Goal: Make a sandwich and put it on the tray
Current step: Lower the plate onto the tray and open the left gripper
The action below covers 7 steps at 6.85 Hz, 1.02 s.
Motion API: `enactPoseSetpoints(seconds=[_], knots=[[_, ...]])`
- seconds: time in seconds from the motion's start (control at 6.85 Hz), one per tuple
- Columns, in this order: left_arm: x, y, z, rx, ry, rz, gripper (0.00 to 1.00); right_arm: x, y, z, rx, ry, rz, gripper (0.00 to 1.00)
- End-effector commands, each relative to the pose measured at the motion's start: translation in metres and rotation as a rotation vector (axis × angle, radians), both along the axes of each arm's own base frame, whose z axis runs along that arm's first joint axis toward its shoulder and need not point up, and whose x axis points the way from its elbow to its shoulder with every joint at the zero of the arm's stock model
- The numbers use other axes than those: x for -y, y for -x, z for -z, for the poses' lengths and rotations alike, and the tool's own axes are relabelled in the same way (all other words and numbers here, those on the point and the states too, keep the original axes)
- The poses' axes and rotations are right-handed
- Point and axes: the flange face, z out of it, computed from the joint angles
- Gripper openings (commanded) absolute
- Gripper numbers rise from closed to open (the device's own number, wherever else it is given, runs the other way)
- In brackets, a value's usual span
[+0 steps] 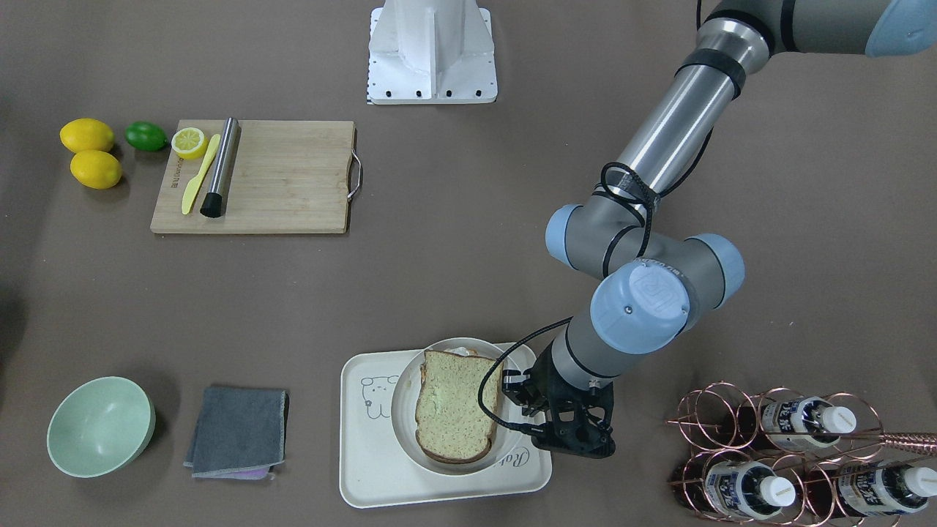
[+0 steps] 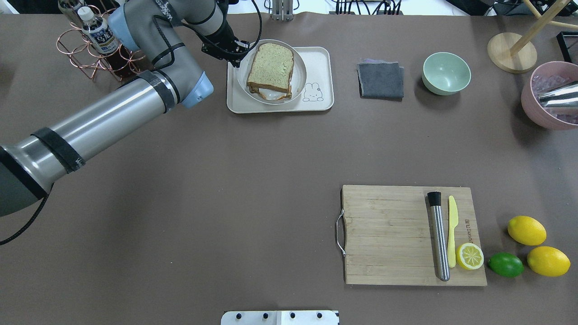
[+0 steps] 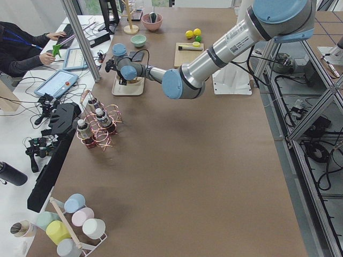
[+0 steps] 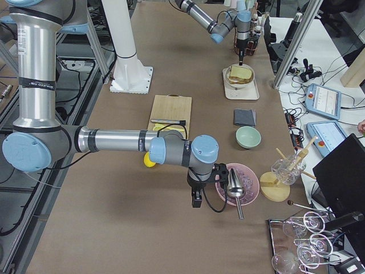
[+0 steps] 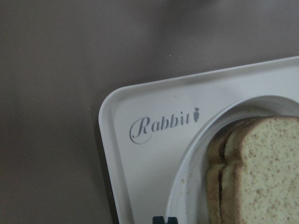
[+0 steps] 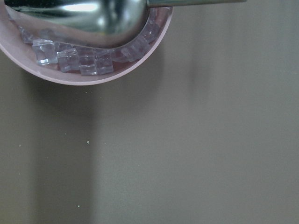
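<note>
The bench (image 2: 226, 203) is covered in a plain brown mat. Nearest the robot lies a wooden cutting board (image 2: 388, 234) with a steel rod (image 2: 438, 239), a yellow knife (image 2: 452, 234) and a half lemon (image 2: 469, 256) on it. Beside it are 2 lemons (image 2: 526, 230) and 1 lime (image 2: 505, 264).

At the far edge stands the tray (image 2: 323, 97). On it is a round white plate (image 2: 303, 74), and the sandwich (image 2: 271, 67) lies on this plate. The left gripper (image 2: 235, 53) hangs over the tray corner with the "Rabbit" script, just beside the plate; its jaws are closed. Along the same edge are a bottle rack (image 2: 86, 49), a grey cloth (image 2: 380, 80), a green bowl (image 2: 446, 73) and a pink bowl (image 2: 537, 113) with ice cubes (image 6: 70, 58) and what looks like a steel scoop.

The right gripper (image 4: 197, 198) is near the pink bowl; its jaws cannot be judged. Beyond the bench an operator (image 3: 21, 45) sits at a desk with tablets (image 3: 56, 83).
</note>
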Motion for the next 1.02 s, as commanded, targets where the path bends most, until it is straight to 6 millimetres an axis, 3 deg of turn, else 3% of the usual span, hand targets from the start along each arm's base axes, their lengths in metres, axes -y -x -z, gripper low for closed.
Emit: enactPoseSetpoints(seconds=[0.0,0.15,0.44,0.58,0.73,0.88], knots=[[-0.005,-0.027,0.014,0.016,-0.02,0.0,0.0,-0.001,0.0,-0.001,0.0,0.002,-0.001,1.0],[-0.008,-0.033,0.015,0.024,-0.032,0.01,0.0,-0.001,0.0,-0.005,0.0,0.011,-0.001,1.0],[-0.006,-0.025,0.012,0.02,-0.077,0.053,0.98,-0.002,0.0,-0.01,0.002,0.02,0.001,1.0],[-0.01,-0.012,0.006,0.006,-0.089,0.066,0.98,-0.003,0.0,-0.015,0.002,0.029,0.001,1.0],[-0.029,0.005,-0.011,-0.013,-0.099,0.073,0.98,-0.004,0.0,-0.018,0.002,0.035,0.002,1.0],[-0.065,0.035,-0.015,-0.046,-0.083,0.089,0.98,-0.004,0.0,-0.018,0.002,0.035,0.002,1.0]])
